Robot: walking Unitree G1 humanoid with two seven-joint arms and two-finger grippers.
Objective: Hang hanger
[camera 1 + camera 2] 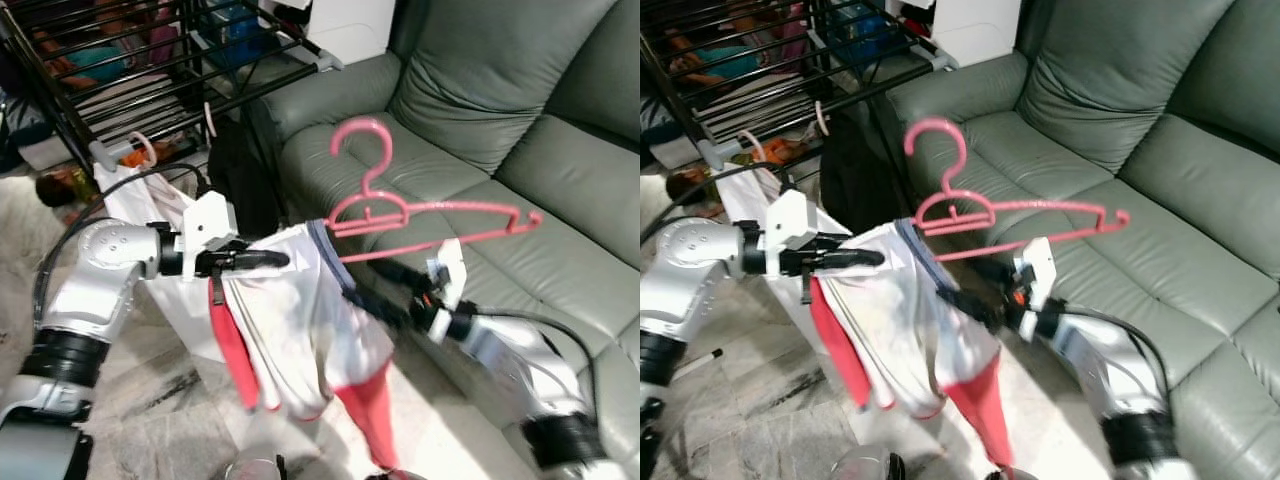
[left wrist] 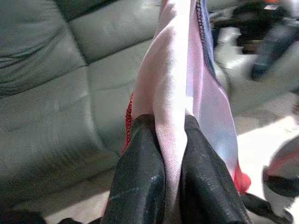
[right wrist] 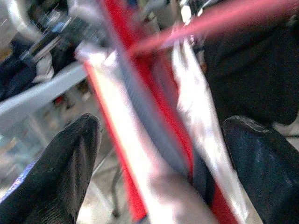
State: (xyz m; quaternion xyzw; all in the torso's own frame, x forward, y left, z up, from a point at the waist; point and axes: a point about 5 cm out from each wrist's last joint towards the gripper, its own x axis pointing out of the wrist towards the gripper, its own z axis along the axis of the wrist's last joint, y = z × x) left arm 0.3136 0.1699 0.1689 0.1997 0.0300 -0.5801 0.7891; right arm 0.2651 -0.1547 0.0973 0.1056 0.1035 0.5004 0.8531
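Observation:
A pink plastic hanger [image 1: 400, 208] sits upright in front of the sofa, its hook up and its left end tucked into a white and red garment [image 1: 300, 330] that droops below it. My left gripper [image 1: 265, 260] is shut on the garment's white upper edge [image 2: 170, 116], and the cloth is pinched between its black fingers [image 2: 140, 186]. From the lower right, my right gripper [image 1: 365, 283] reaches in just under the hanger's bar. It is open, its fingers [image 3: 70, 158] spread wide on either side of the hanging cloth [image 3: 154, 140].
A black metal drying rack [image 1: 150, 60] stands at the back left, with a white garment [image 1: 140, 195] and a dark garment [image 1: 240, 170] hanging by it. A grey-green leather sofa [image 1: 500, 120] takes up the right side. Pale marble floor [image 1: 170, 410] lies below.

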